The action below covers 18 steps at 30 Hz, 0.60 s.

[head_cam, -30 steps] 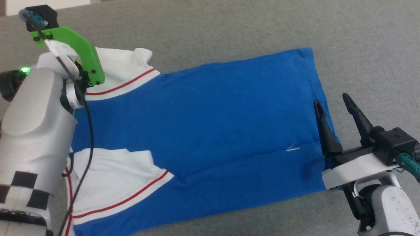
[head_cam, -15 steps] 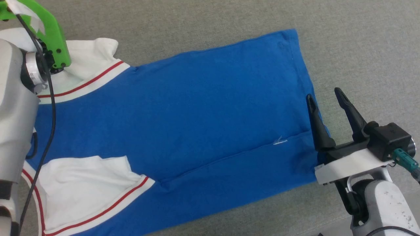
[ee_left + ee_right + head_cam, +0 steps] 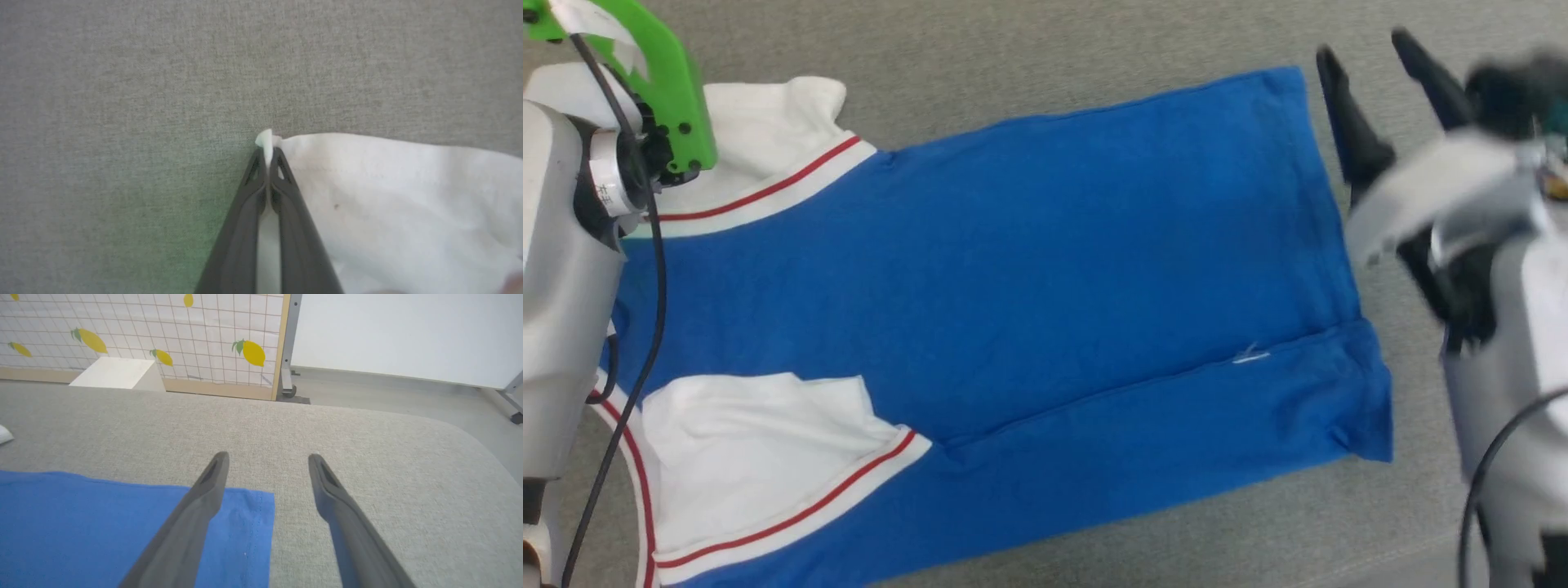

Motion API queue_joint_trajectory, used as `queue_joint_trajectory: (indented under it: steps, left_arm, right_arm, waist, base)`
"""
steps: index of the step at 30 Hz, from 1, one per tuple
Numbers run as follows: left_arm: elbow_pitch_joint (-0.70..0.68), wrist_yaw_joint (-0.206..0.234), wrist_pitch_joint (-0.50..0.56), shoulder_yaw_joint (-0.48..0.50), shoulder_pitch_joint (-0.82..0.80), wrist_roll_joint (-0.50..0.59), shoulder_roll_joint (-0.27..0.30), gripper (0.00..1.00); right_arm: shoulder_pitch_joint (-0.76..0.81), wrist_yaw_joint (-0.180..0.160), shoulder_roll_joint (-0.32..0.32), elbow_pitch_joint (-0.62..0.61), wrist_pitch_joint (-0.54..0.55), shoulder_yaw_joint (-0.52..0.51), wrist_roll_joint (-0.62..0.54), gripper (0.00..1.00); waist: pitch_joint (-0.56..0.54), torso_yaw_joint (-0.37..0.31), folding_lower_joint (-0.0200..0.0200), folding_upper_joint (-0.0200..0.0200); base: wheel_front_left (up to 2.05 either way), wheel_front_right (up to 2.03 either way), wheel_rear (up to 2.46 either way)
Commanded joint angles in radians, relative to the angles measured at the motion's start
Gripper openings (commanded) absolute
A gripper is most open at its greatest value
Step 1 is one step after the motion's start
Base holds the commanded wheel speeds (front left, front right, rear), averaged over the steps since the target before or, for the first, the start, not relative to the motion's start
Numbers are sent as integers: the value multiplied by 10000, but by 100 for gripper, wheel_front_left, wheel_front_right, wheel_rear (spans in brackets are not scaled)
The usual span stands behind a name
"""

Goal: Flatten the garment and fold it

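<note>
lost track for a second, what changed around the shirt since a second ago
The right gripper, open, moved along the hem of the shirt from its near part to the far corner. The left gripper came down and has just closed on the white sleeve; the shirt lies as before.

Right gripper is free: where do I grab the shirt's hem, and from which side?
Probably the far hem corner, from the right, off its edge: it lies flat with bare cushion beyond, and the open right gripper hangs astride it.
</note>
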Motion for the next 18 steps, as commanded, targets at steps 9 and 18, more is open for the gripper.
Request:
queue_joint_trajectory:
  steps: [9,18]
  left_arm:
    - [-326,4,261,-308,408,-45,-122,0]
    - [-490,-96,174,-330,431,-136,-83,0]
  right_arm:
    - [-2460,-15,1,3110,4037,-78,-293,100]
    - [-3009,-15,38,3888,7100,340,-336,16]
  waist:
    - [511,601,0,57]
    - [716,713,0,57]
  base:
    - [0,0,0]
    - [0,0,0]
